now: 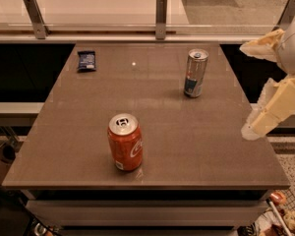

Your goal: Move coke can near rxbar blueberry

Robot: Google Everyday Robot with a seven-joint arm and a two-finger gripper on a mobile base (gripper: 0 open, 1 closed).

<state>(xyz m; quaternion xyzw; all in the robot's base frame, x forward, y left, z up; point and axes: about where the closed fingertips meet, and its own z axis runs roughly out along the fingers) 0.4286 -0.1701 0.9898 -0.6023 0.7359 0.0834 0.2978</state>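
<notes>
The coke can (125, 142) stands upright on the brown table (196, 146), near its front edge and left of centre. The rxbar blueberry (86, 60), a small dark blue wrapper, lies flat at the table's far left corner. My gripper (245, 89) hangs at the right edge of the view, just off the table's right side. Its two cream fingers (273, 112) are spread wide apart and hold nothing. It is far to the right of the coke can.
A taller slim silver-and-blue can (195, 73) stands upright at the table's far right. A metal rail with posts (161, 17) runs behind the table. Clutter lies on the floor at the bottom right (280, 215).
</notes>
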